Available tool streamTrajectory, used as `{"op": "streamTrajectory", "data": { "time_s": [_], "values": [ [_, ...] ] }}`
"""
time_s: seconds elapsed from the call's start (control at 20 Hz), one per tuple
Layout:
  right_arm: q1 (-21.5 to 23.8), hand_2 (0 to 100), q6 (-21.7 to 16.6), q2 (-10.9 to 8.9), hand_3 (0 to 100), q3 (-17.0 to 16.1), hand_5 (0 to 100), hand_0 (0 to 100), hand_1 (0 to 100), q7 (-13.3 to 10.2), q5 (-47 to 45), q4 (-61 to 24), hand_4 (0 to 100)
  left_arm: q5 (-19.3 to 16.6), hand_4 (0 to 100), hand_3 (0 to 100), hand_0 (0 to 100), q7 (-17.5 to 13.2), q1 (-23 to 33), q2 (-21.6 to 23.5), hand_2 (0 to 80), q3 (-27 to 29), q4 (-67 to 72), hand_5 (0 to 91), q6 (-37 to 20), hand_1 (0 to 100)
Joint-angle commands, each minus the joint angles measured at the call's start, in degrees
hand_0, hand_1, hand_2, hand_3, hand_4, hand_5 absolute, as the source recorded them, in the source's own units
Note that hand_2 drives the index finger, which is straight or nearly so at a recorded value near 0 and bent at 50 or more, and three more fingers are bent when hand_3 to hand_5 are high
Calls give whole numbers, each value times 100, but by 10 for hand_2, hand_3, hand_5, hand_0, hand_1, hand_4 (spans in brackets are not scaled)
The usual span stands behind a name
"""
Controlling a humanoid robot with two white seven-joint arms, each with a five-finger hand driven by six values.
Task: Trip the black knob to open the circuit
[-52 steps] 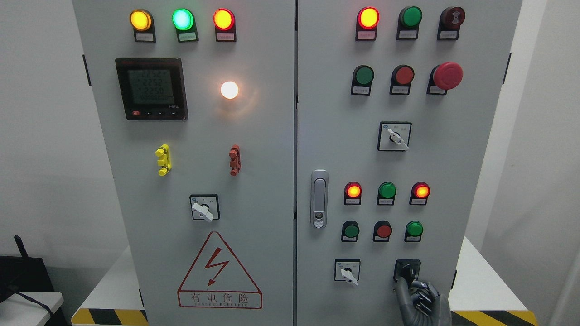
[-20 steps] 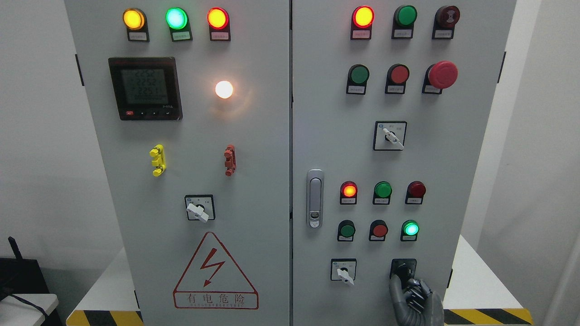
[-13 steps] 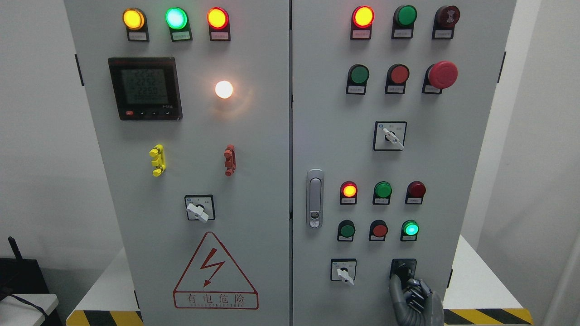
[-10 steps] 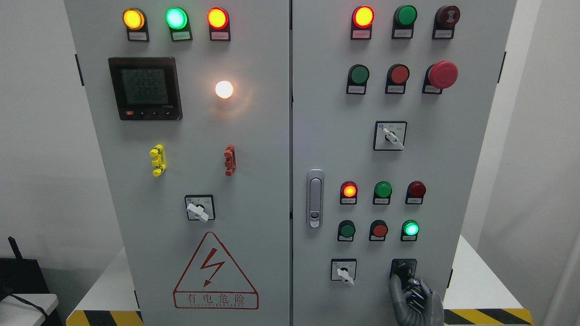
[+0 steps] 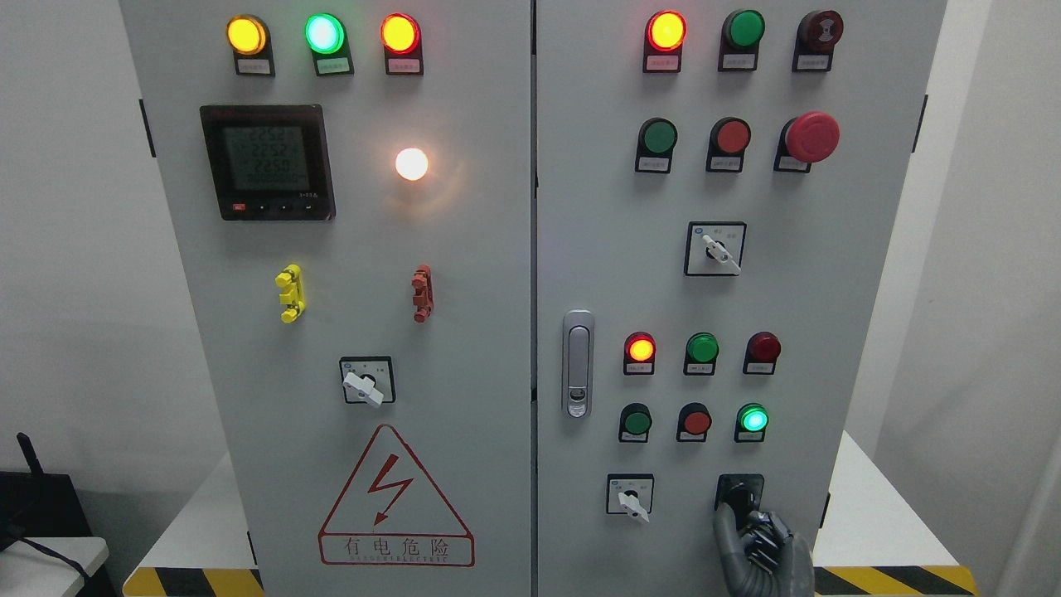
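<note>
Head view: a grey control cabinet (image 5: pixel 464 274) with two doors fills the picture. The black knob (image 5: pixel 740 496) sits at the lower right of the right door, to the right of a white-handled selector switch (image 5: pixel 631 497). The right hand (image 5: pixel 758 551) comes up from the bottom edge right of the middle; its grey fingers (image 5: pixel 728 531) are curled up against the knob, one fingertip touching its lower left side, the others bunched just below it. Whether the knob is truly pinched between two fingers cannot be told, since the hand covers its lower part.

Above the knob a small green lamp (image 5: pixel 753 419) glows, with an unlit red button (image 5: pixel 697 421) and an unlit green button (image 5: pixel 637 422) to its left. One row higher, a red lamp (image 5: pixel 640 349) is lit at the left, while the dark red lamp (image 5: pixel 763 347) at the right is dark. A metal door latch (image 5: pixel 578 363) stands near the inner edge of the right door.

On the left door a digital meter (image 5: pixel 267 162) shows figures, a white lamp (image 5: pixel 412 164) shines to its right, and a red warning triangle (image 5: pixel 396 497) is low down. The left arm is out of view.
</note>
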Motion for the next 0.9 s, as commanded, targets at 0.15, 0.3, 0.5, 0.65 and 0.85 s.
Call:
{"op": "streamTrajectory", "data": {
  "time_s": [0.15, 0.3, 0.5, 0.65, 0.85],
  "values": [
    [0, 604, -16, -1, 942, 19, 970, 497, 659, 1, 132, -5, 952, -193, 0, 0, 120, 1, -44, 1, 0, 0, 0, 0, 2, 389],
    [9, 603, -16, -1, 941, 1, 970, 497, 662, 1, 141, -5, 951, -193, 0, 0, 120, 1, -44, 1, 0, 0, 0, 0, 2, 389],
    [9, 601, -25, -1, 940, -8, 969, 496, 662, -8, 219, -5, 948, -184, 0, 0, 120, 1, -44, 1, 0, 0, 0, 0, 2, 389],
    [9, 601, -16, -1, 939, -8, 969, 495, 663, -8, 290, 3, 947, -184, 0, 0, 120, 1, -44, 1, 0, 0, 0, 0, 2, 389],
    [9, 599, -25, -1, 938, -8, 969, 495, 665, -8, 369, 3, 945, -185, 0, 0, 120, 1, -44, 1, 0, 0, 0, 0, 2, 389]
  ]
}}
